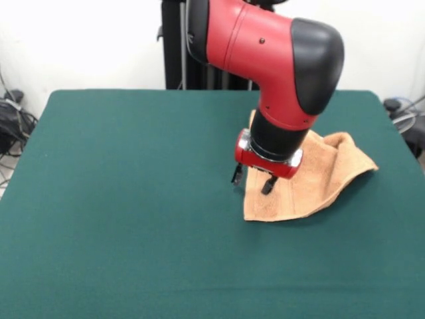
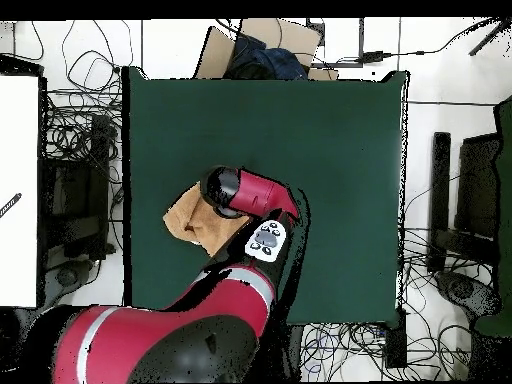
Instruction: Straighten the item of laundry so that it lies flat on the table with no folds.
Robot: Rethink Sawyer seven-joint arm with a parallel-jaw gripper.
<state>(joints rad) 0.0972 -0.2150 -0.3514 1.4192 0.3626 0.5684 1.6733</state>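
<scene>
The peach-orange towel (image 1: 322, 174) lies on the right half of the green table (image 1: 133, 199), rumpled, with a raised fold at its right corner and its far part hidden behind the arm. My gripper (image 1: 252, 181) hangs just above the towel's left edge. It is open: one fingertip (image 1: 236, 175) is over bare table, the other over the towel. In the overhead view the towel (image 2: 188, 220) shows near the table's (image 2: 330, 150) left edge, partly covered by the arm, which hides the gripper.
The red and black arm (image 1: 279, 60) leans over the towel from the far side. Cables lie off the table's left edge (image 1: 13, 123) and right edge (image 1: 398, 109). A cardboard box (image 2: 265, 45) stands beyond the table's far edge in the overhead view.
</scene>
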